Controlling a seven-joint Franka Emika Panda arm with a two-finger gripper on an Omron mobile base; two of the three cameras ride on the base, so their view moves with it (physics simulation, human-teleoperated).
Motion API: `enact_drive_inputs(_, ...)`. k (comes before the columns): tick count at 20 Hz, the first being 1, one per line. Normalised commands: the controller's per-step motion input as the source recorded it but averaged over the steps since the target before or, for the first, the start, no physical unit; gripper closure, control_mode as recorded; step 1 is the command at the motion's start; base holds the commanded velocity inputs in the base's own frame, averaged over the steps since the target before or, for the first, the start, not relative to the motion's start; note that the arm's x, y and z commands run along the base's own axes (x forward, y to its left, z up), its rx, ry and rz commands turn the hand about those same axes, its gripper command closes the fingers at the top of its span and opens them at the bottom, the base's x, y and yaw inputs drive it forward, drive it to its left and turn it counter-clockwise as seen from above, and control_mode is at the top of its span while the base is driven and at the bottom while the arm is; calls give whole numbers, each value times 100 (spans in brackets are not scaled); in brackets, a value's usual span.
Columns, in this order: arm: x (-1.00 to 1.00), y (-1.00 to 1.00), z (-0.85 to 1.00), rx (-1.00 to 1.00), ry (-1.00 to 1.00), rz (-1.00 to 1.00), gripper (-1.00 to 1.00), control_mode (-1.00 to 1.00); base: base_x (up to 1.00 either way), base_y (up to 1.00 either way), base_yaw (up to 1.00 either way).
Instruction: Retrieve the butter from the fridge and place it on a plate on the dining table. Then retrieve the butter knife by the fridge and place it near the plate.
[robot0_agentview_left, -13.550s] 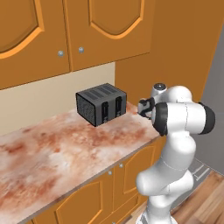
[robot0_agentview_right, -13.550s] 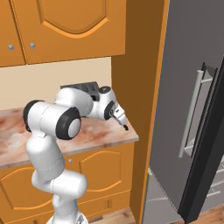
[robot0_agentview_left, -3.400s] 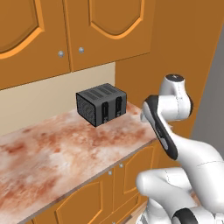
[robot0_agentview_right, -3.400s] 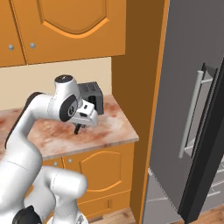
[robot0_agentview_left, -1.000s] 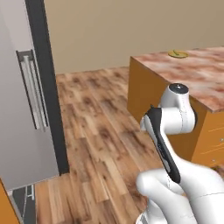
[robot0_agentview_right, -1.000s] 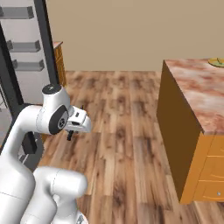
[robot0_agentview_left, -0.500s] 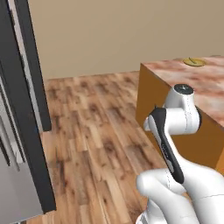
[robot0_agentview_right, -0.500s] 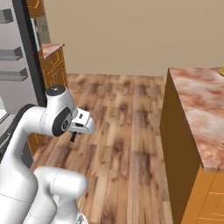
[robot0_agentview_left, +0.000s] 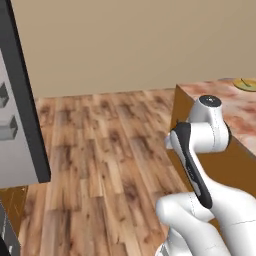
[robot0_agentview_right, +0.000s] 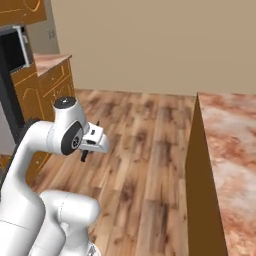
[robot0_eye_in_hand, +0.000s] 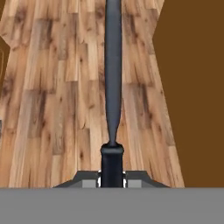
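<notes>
Bench stands ahead to my right, its brown side close by in the hand view; the plate sits at its far edge, well off from me. My end effector is clamped on the knife, whose long axis points straight out from my fingertips over the floor. I judge I must swing right.

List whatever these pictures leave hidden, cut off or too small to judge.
- The plate: left base view, cut by the right edge; whether butter lies on it cannot be told.
- The butter knife: hand view, its far end runs off the top edge; in the right base view it is a small dark sliver below the hand.
- The dining table: right base view, far side cut off.
- The fridge: left base view, mostly beyond the left edge.
</notes>
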Motion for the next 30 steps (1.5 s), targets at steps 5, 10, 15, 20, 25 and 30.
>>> enact_drive_inputs(5, 0, 0, 0, 0, 0, 0, 100, 100, 100, -43, 2)
enact_drive_inputs(10, 0, 0, 0, 0, 0, 0, 100, 100, 100, -40, 2)
enact_drive_inputs(15, 0, 0, 0, 0, 0, 0, 100, 100, 100, -18, 3)
enact_drive_inputs(20, 0, 0, 0, 0, 0, 0, 100, 100, 100, 0, 4)
enact_drive_inputs(25, 0, 0, 0, 0, 0, 0, 100, 100, 100, 0, 7)
enact_drive_inputs(30, 0, 0, 0, 0, 0, 0, 100, 100, 100, 4, 1)
